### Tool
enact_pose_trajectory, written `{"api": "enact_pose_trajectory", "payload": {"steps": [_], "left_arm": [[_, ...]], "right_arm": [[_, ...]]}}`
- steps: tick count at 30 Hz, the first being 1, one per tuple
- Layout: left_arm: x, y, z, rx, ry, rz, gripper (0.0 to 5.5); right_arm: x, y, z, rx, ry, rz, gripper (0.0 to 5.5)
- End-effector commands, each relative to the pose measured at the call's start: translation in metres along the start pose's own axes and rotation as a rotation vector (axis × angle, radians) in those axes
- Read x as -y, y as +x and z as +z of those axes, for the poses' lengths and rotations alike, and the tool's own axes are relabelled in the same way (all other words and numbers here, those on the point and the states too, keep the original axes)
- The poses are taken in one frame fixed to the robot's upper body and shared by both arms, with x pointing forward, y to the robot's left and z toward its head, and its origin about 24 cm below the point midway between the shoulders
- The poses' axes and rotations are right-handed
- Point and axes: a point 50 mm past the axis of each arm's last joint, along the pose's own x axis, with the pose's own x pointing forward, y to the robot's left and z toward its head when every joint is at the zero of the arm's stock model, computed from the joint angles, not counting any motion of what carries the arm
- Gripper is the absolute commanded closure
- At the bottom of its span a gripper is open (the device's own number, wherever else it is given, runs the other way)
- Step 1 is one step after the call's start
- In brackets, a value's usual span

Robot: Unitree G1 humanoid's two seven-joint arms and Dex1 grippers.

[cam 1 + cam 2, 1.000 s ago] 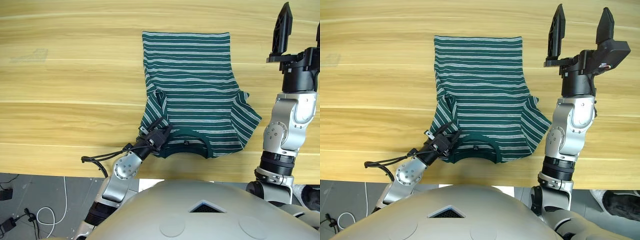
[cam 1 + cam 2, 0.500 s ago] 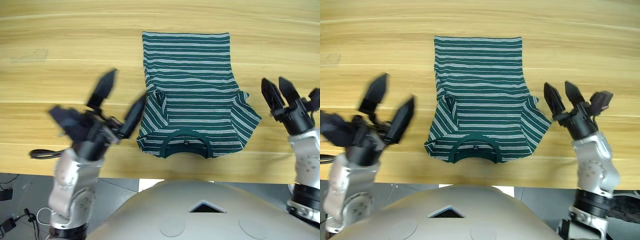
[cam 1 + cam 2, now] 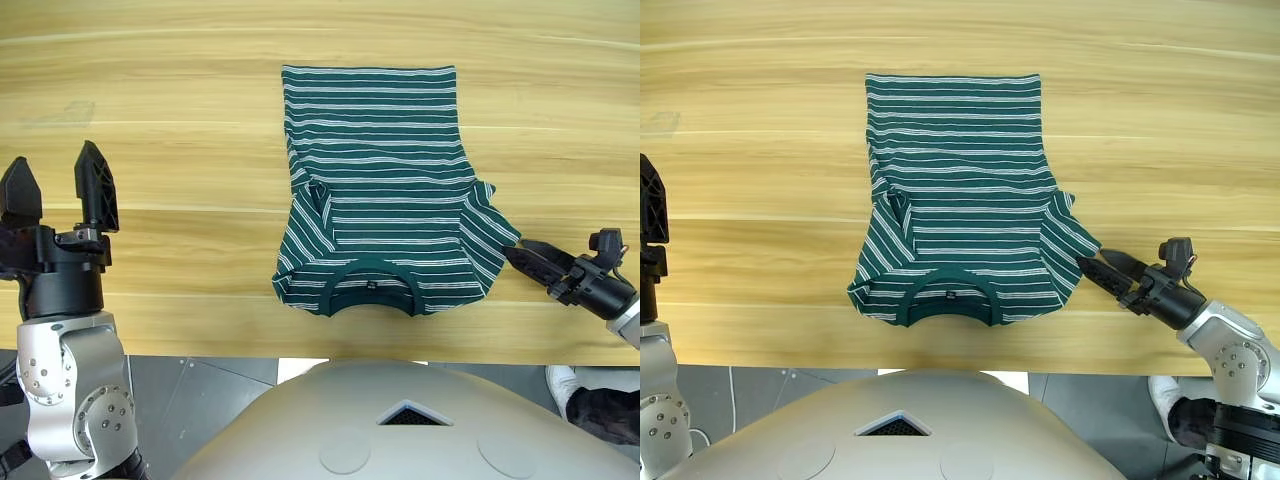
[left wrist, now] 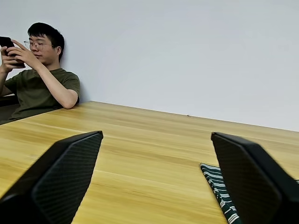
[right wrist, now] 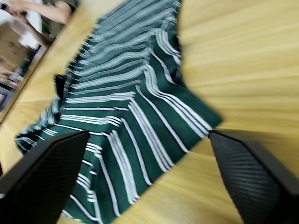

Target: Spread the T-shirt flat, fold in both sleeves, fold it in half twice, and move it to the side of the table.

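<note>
striped t-shirt (image 3: 375, 190) on bench (image 3: 150, 80), left sleeve folded in, right sleeve out; right claw (image 3: 518, 254) wide, low, at right sleeve tip; left claw (image 3: 58, 185) wide, upright, well apart

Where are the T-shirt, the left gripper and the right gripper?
T-shirt (image 3: 375, 170): left eye view, middle of its striped body.
left gripper (image 3: 55, 158): left eye view, midway between its fingertips.
right gripper (image 3: 1095, 260): right eye view, midway between its fingertips.

No readable text, labels or numbers
</note>
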Motion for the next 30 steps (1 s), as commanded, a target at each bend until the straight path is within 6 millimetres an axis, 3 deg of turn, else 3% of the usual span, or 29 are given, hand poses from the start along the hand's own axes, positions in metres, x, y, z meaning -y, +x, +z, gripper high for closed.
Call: {"api": "enact_pose_trajectory", "payload": {"steps": [1,7,11,30], "left_arm": [[0.005,0.001,-0.001,-0.011,0.002,-0.014,1.18],[0.007,0.0,-0.003,-0.022,-0.005,-0.015,1.18],[0.01,0.002,-0.006,-0.031,-0.005,-0.025,1.18],[0.019,0.001,-0.025,-0.092,-0.038,-0.057,1.18]], "right_arm": [[0.008,0.005,0.001,-0.019,-0.042,-0.049,0.89],[0.025,-0.004,-0.002,-0.029,-0.063,-0.093,0.89],[0.021,0.004,-0.006,-0.055,-0.11,-0.058,0.89],[0.03,0.014,-0.011,-0.082,-0.212,-0.081,4.41]]}}
